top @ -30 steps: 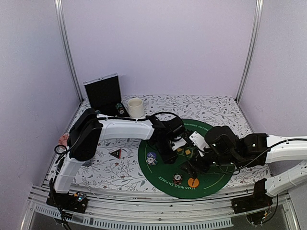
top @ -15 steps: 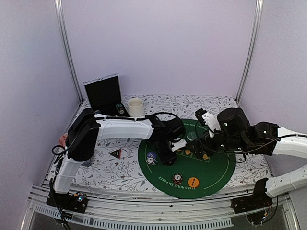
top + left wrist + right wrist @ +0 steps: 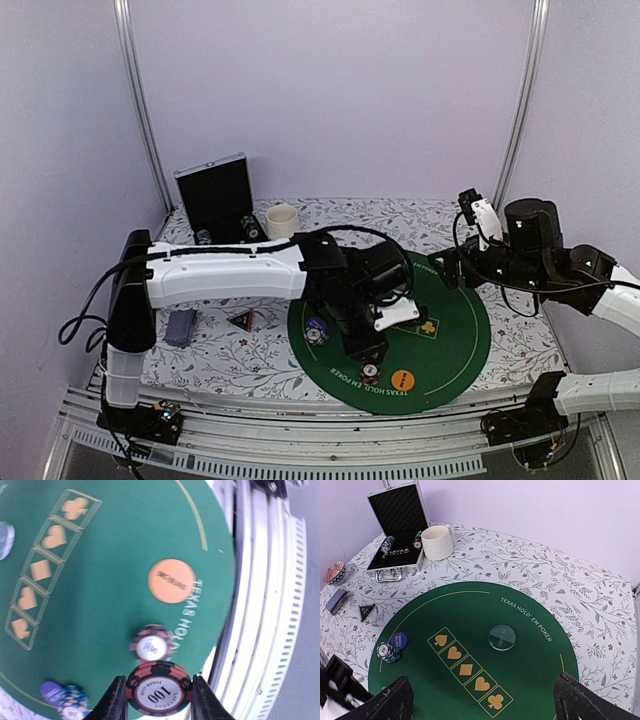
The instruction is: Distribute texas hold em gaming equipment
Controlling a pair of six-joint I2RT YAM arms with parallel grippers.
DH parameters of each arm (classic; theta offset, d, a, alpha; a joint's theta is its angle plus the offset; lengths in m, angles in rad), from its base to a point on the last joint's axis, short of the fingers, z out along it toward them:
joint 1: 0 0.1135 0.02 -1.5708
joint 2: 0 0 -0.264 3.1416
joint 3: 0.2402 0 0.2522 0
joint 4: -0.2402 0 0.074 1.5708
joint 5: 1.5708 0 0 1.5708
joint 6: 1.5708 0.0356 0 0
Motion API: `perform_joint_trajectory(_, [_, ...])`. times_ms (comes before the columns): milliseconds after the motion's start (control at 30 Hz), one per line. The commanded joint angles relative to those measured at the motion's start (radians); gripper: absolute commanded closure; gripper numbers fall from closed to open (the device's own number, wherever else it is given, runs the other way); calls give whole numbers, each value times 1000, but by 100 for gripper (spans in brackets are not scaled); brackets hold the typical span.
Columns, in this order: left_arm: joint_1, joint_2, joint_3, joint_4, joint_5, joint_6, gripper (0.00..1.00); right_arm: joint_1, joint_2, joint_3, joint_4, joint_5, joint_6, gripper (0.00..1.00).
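My left gripper [image 3: 159, 696] is shut on a dark red chip [image 3: 159, 689] marked 100, held by its edges well above the green mat [image 3: 110, 605]. A dark red chip stack [image 3: 151, 645] lies on the mat right beyond it. The orange disc [image 3: 172, 581] lies farther on, and a blue-white chip stack [image 3: 75, 706] sits to the left. From above, the left gripper [image 3: 365, 346] hangs over the red stack [image 3: 370, 373]. My right gripper [image 3: 490, 706] is open, high above the mat, holding nothing. The triangular token [image 3: 366, 611] and card deck [image 3: 336, 600] lie left of the mat.
A clear dealer disc [image 3: 502, 637] and a purple small-blind disc [image 3: 400, 640] lie on the mat. The cream mug [image 3: 437, 542] and open case [image 3: 400, 515] holding chip rolls [image 3: 387, 544] stand at the back left. The table's front rail [image 3: 260, 605] runs close to the left gripper.
The right arm has lifted off the mat and drawn back up to the right. The left gripper has moved toward the front edge, over the dark red stack.
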Motion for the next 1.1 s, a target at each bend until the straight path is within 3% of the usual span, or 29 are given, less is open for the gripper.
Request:
perform_joint_trajectory(0, [-61, 77, 38, -94, -58, 7, 88, -9, -22, -46, 26, -34, -17, 1])
perform_joint_trajectory(400, [-66, 172, 95, -79, -127, 32, 83, -11, -26, -106, 63, -76, 8, 1])
perform_joint_trajectory(1067, [-34, 202, 99, -44, -146, 41, 74, -11, -15, -127, 89, -131, 7, 1])
